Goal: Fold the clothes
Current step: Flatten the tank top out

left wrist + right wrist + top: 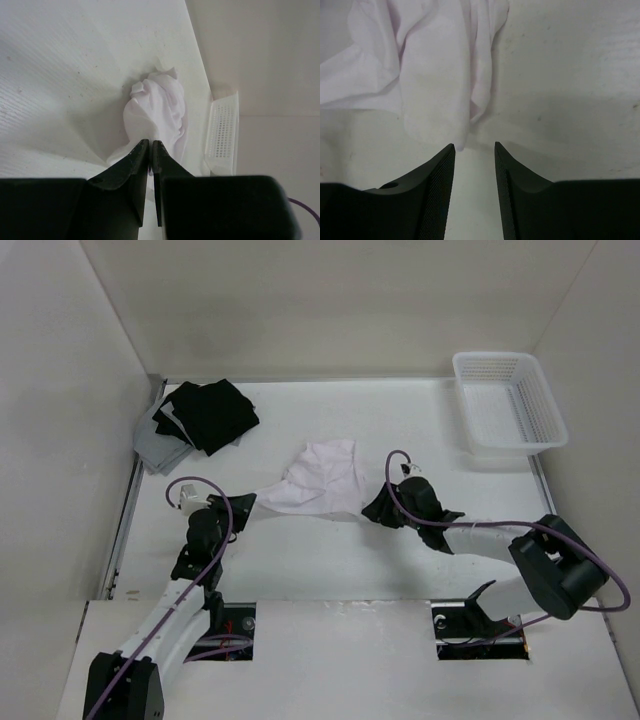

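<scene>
Now the clothes (322,480) lie bunched and crumpled near the middle of the table (400,560), one corner drawn out thin toward 8 o'clock. The left gripper (248,506) pinches that corner, its jaws pressed almost together on the white fabric. At the garment's 4 o'clock edge sits the right gripper (374,508), jaws spread apart with nothing between them; in the right wrist view the hem hangs just ahead of one fingertip, and I cannot tell if it touches. A white basket (508,400) stands at 2 o'clock. Black garments (210,415) rest on a grey cloth (160,448) at 10 o'clock.
</scene>
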Motion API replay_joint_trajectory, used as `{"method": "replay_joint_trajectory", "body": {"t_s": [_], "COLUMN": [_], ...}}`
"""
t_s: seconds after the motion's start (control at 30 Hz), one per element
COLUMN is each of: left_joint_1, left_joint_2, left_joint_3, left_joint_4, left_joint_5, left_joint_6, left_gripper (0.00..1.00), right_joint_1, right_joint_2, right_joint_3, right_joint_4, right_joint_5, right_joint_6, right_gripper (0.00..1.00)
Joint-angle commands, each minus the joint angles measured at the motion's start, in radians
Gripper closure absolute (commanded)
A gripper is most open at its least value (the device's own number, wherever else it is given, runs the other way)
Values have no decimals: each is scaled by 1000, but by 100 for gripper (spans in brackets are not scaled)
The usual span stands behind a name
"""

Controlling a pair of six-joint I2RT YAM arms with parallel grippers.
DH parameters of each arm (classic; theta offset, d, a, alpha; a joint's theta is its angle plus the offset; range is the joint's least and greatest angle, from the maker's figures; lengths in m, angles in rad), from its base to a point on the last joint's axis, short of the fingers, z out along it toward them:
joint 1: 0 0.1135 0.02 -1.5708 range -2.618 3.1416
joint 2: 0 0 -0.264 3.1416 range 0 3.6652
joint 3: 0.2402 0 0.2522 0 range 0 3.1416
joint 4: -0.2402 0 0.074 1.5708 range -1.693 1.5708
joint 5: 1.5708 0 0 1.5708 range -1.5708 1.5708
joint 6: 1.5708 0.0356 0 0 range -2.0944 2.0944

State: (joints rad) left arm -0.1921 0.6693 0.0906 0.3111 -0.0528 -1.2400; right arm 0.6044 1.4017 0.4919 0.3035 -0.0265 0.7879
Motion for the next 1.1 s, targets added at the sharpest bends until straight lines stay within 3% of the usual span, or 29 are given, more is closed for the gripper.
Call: {"method": "replay_joint_trajectory", "body": {"t_s": [0.0, 0.2, 0.47, 0.87, 0.97, 1.03, 1.07], "left_joint_1": [-5, -8, -10, -11, -23, -59, -89], "left_joint_2": [7, 18, 19, 56, 136, 252, 339], "left_joint_3": [1, 3, 6, 26, 87, 198, 296], "left_joint_4": [59, 68, 69, 103, 179, 290, 357], "left_joint_5": [22, 22, 21, 21, 24, 18, 7], "left_joint_6": [30, 33, 34, 25, -15, -36, -42], "left_gripper": [93, 93, 93, 94, 94, 95, 96], "right_joint_1": [36, 28, 19, -5, -39, -71, -112], "right_joint_2": [29, 149, 181, 117, 54, 19, 20], "right_joint_3": [-47, -81, -84, -59, 49, 206, 378], "right_joint_4": [230, 475, 510, 464, 354, 229, 133], "right_joint_5": [-64, -125, -92, -72, -76, -69, -63], "right_joint_6": [131, 226, 218, 183, 142, 82, 21], "right_gripper": [57, 60, 62, 93, 96, 97, 97]}}
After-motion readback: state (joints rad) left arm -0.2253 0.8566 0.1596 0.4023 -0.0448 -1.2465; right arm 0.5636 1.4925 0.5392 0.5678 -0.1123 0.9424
